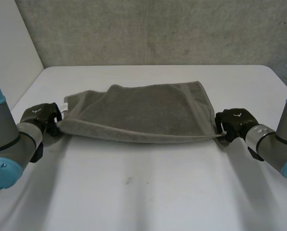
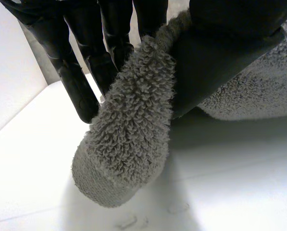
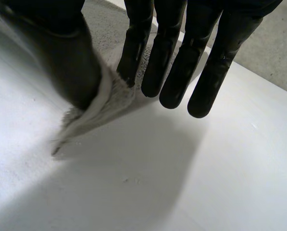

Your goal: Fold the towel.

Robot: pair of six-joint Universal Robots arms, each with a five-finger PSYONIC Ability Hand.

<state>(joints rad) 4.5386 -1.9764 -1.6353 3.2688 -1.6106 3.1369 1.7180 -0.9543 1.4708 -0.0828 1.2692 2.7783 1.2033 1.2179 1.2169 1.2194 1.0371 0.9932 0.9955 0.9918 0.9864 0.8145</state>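
Holding: my left hand [image 1: 40, 115] grasps the towel [image 1: 143, 113] by one near corner, above the left side of the table [image 1: 143, 192].
Left grasp: in my left wrist view the thumb [image 2: 220, 57] clamps a thick roll of terry against my fingers [image 2: 78, 86], and the loose end of the corner hangs down close to the table.
Right grasp: my right hand [image 1: 234, 120] has the other near corner, above the table's right side. There the thumb [image 3: 66, 62] presses a thin wedge of cloth towards the nearest finger, while the other fingers [image 3: 181, 72] slant forward over the table.
Towel: grey, stretched taut between my two hands across the table's middle. Its near edge is raised off the table and its far part lies on the table, towards the table's far edge.
Tag: a small white label [image 1: 65, 105] shows at the towel's end over the table's left side.
Done: both near corners are taken and the near edge is lifted, as far as I can judge.
Left to do: I see no finished fold. The raised edge is not yet laid onto the far edge, so I judge the first fold to be under way at most. Any second fold and the smoothing remain after that.
Unclear: I cannot tell whether the part resting on the table is one layer or two.
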